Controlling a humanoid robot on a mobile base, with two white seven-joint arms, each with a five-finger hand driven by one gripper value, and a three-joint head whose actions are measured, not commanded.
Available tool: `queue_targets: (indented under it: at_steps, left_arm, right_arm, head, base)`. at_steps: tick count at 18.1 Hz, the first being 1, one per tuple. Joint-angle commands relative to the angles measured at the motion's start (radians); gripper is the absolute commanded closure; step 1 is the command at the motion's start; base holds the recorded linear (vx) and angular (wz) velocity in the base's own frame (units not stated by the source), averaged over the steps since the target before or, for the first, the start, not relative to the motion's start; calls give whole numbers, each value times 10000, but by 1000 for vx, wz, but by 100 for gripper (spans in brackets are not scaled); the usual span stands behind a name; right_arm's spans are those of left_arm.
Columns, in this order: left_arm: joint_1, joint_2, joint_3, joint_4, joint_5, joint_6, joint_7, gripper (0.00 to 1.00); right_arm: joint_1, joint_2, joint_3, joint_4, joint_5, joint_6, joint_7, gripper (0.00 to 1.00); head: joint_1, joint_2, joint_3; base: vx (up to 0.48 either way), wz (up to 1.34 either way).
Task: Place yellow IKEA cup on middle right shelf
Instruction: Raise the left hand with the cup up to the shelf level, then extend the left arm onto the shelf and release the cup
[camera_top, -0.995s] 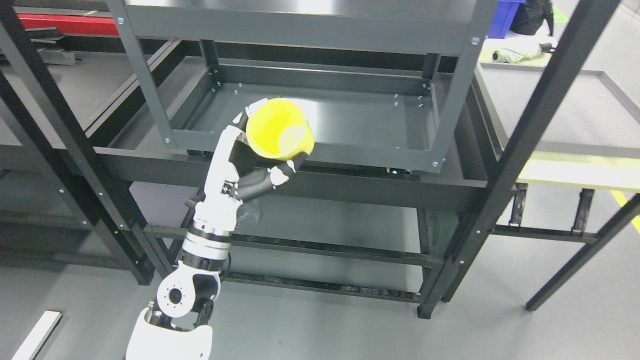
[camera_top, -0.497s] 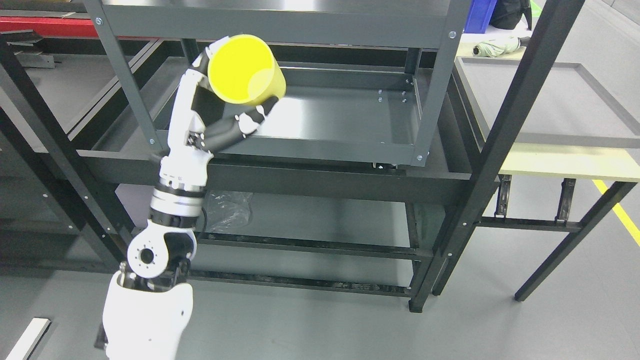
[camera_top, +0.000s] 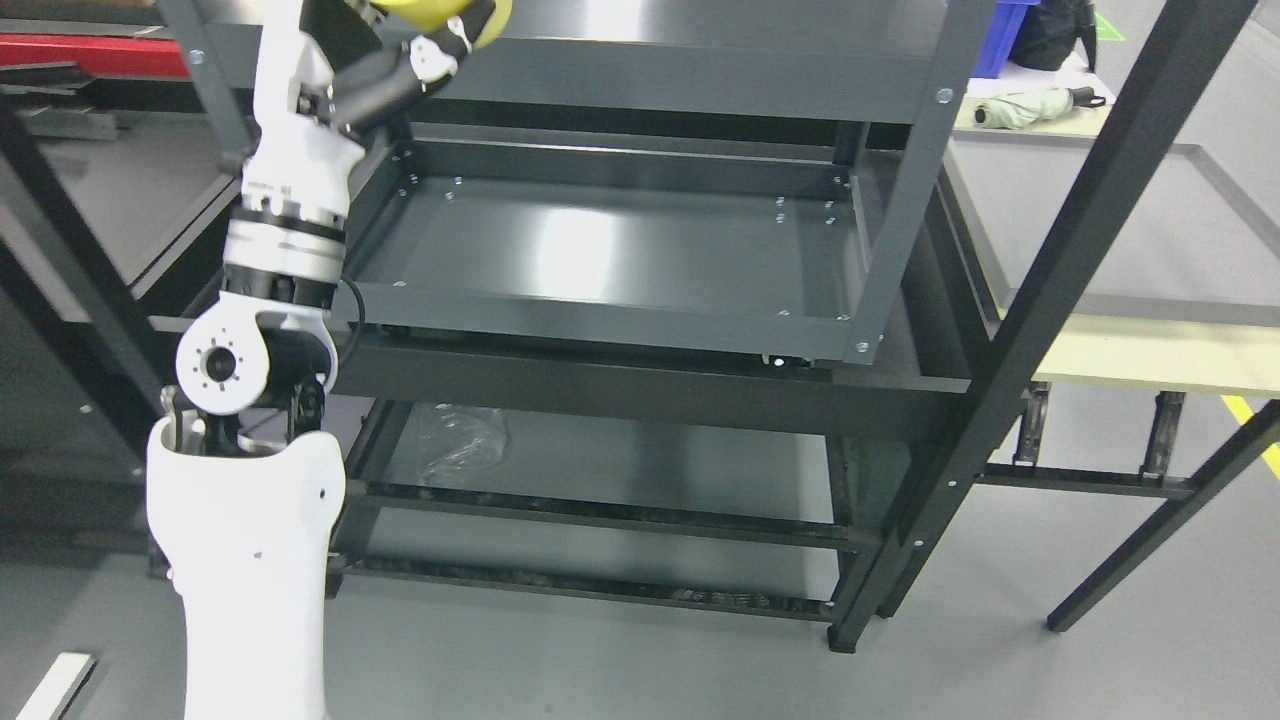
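Observation:
The yellow cup (camera_top: 440, 12) shows only as a sliver at the top edge, left of centre; most of it is cut off by the frame. My left hand (camera_top: 400, 45) is shut on it, black-and-white fingers (camera_top: 385, 80) curled under its base. The left arm rises from the lower left, straight up in front of the dark grey shelf unit's left post. The cup is level with the front lip of the upper shelf (camera_top: 700, 85), above the empty tray-like shelf (camera_top: 620, 250) below it. My right arm is out of view.
Slanted black frame posts (camera_top: 1060, 270) cross on the right. Clear plastic wrap (camera_top: 460, 440) lies on the lower shelf. A folded pale green umbrella (camera_top: 1030, 103) and blue bin (camera_top: 1005, 35) sit on a table at the back right. Grey floor lies below.
My left arm has lifted the cup up and leftward, from in front of the tray shelf to the picture's top edge. The camera view has also shifted.

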Motion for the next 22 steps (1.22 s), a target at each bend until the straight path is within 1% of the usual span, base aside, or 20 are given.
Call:
queue_targets:
  at_steps: [1, 3, 5, 6, 9, 12, 15, 18, 22]
  left_arm:
    - [-1735, -129, 528, 734, -617, 1161, 216, 92]
    - [-1951, -129, 130, 1102, -617, 1655, 1011, 92]
    - [-2105, -129, -85, 1409, -617, 1840, 2191, 93]
    - [-2182, -129, -147, 1471, -617, 1871, 2546, 93]
    - [-2274, -129, -163, 1808, -572, 2023, 3100, 93]
    - [-2397, -129, -285, 1840, -389, 2697, 3911, 93]
    - [-2550, -129, -683, 1855, -50, 3342, 5031, 98]
    - [-2642, -129, -899, 1962, 270, 3497, 5417, 100]
    - [-2887, -129, -945, 2299, 1466, 3849, 5907, 99]
  right_arm:
    - [110, -175, 169, 0, -245, -38, -2154, 1]
    - [110, -175, 169, 0, -245, -38, -2154, 1]
    - [110, -175, 169, 0, -245, -38, -2154, 1]
    - [110, -175, 169, 0, -245, -38, -2154, 1]
    - [110, -175, 169, 0, -245, -38, -2154, 1]
    - [110, -175, 169, 0, -245, -38, -2154, 1]
    - [110, -175, 169, 0, -245, -38, -2154, 1]
    - [110, -175, 169, 0, -245, -38, -2154, 1]
    - [110, -175, 169, 0, -245, -38, -2154, 1]
  head:
    - [0, 0, 0]
    - [0, 0, 0]
    - [0, 0, 0]
    - [0, 0, 0]
    - [0, -2, 0]
    - [0, -2, 0]
    - [0, -2, 0]
    - [0, -2, 0]
    - [0, -2, 0]
  base:
    - [119, -217]
    - [118, -287]
    - [135, -387]
    - [152, -418]
    - [190, -244]
    - [180, -79]
    - [160, 1]
    - [134, 75]
    - [92, 51]
